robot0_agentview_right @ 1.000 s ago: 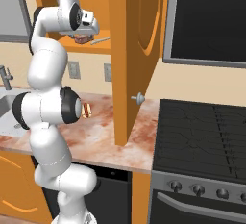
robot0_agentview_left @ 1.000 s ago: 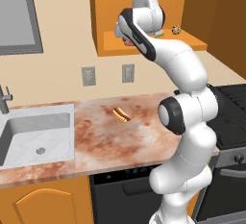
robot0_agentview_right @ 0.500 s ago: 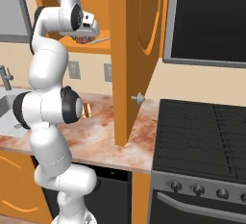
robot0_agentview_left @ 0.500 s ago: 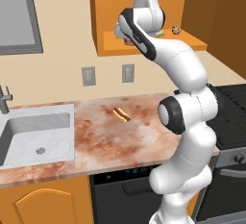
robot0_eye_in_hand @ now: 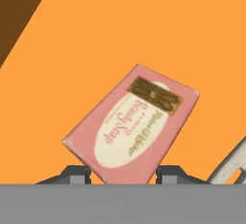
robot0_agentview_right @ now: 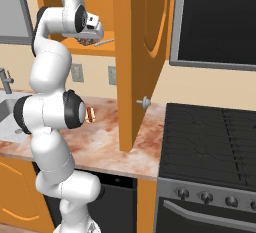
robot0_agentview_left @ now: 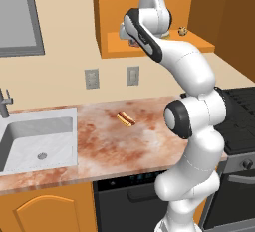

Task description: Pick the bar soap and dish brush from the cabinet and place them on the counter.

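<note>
- Cream kitchen wall with two grey outlets backs a mottled reddish-brown and cream marble-look counter (robot0_agentview_left: 104, 146) that carries an inset white sink (robot0_agentview_left: 37, 144) at its left end.
- On the bare stretch of counter, right of the sink, lies a small hot dog in a bun (robot0_agentview_left: 126, 119), well apart from everything else.
- Above the counter hangs the orange-brown wooden wall cabinet (robot0_agentview_left: 109, 22); its arched panel door (robot0_agentview_right: 142, 52) with a small round silver knob (robot0_agentview_right: 144, 102) stands swung open in the right base view.
- The white arm with dark joints reaches up into the cabinet, its two-finger gripper (robot0_agentview_right: 90, 40) low over the orange shelf floor.
- In the hand view, a flat rectangular pink bar soap (robot0_eye_in_hand: 132, 127) with a cream oval label and a brown-gold ornament lies askew on the shelf floor, one corner down between the two dark fingertips (robot0_eye_in_hand: 77, 174).
- The jaws stand partly spread, one on each side of the soap's near corner; whether they touch it cannot be told.
- A pale grey-white slim dish brush (robot0_agentview_right: 104, 42) lies on the shelf just right of the gripper in the right base view, and its pale edge shows at the lower right of the hand view, beside the soap.
- A small round speckled brown-white item (robot0_agentview_left: 183, 30) sits on the shelf farther right in the left base view.
- A black stovetop (robot0_agentview_right: 210, 142) adjoins the counter on the right.
</note>
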